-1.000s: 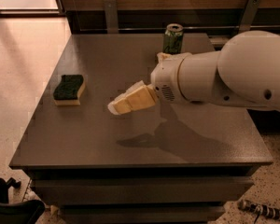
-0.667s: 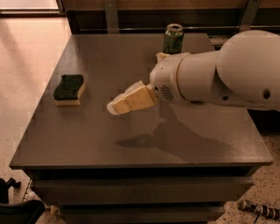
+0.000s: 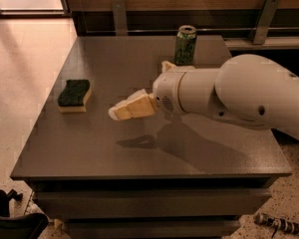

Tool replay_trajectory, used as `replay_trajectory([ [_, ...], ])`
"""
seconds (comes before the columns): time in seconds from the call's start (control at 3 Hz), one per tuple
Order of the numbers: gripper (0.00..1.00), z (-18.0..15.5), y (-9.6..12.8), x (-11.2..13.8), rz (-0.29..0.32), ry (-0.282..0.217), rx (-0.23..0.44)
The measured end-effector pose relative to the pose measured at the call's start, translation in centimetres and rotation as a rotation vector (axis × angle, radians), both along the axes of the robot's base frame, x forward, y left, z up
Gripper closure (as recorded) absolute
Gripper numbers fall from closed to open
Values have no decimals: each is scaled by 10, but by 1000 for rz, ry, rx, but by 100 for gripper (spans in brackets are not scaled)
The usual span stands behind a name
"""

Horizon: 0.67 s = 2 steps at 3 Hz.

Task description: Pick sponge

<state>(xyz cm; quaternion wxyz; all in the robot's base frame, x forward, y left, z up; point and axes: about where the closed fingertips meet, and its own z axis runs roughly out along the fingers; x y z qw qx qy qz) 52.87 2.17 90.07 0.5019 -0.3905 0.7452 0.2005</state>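
Observation:
The sponge point(image 3: 74, 95), dark green on top over pale yellow foam, lies flat on the left part of the dark table point(image 3: 89, 153). My gripper point(image 3: 115, 112), with pale yellow fingers, hangs above the table's middle on the end of the white arm, pointing left toward the sponge. It is to the right of the sponge and a little nearer the front, with a clear gap between them. It holds nothing.
A green drink can point(image 3: 185, 45) stands upright at the back of the table, behind the arm. The tip of the gripper's other finger shows just behind the arm's wrist. The table's left edge drops to a light floor.
The gripper has shifted very slightly to the left. The sponge and the can have not moved.

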Motion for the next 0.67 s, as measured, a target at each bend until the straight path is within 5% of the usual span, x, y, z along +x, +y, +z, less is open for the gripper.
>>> replay_trajectory([
  [0.67,0,-2,51,39,2,-108,76],
])
